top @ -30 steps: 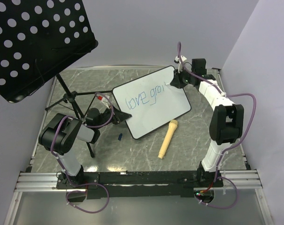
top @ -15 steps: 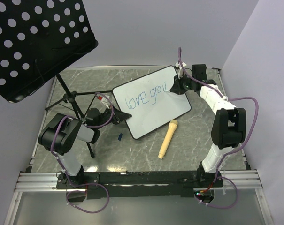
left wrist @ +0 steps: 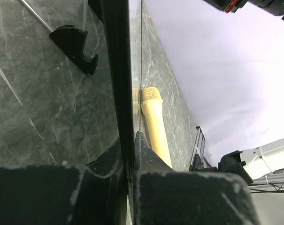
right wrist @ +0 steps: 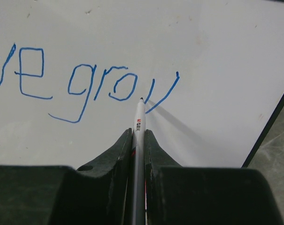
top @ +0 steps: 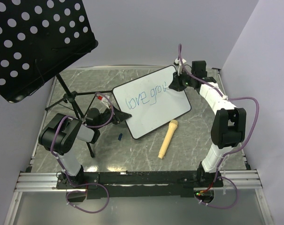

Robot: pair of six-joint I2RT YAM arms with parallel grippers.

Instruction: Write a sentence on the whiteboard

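Mid-word here! The whiteboard [top: 157, 116] sits in the middle of the worktop [top: 191, 136], propped at a tilt. Its left edge is pinched between the left fingers [top: 114, 118], which are clenched tight on the black rim.

Over at the far right of the board, the right fingers [right wrist: 138, 132] are clamped around a marker [right wrist: 139, 119]. Its tip is just off the white surface right inside the last letter. The sentence [top: 144, 97] reads "love gro" in blue, then a "w" that looks only partly drawn, with the tip at its middle.

So my call is that the second word is in hand, with the "s" and all of "daily" yet to come.

Next up, I'd say, is finishing that "w" and adding the "s". That leaves little room before the right rim. Then the marker needs lifting clear and carrying back left to begin a lower line, with the left grip steady so the board doesn't swing.

A yellow microphone [top: 167, 139] lies just near of the board, out of the way.
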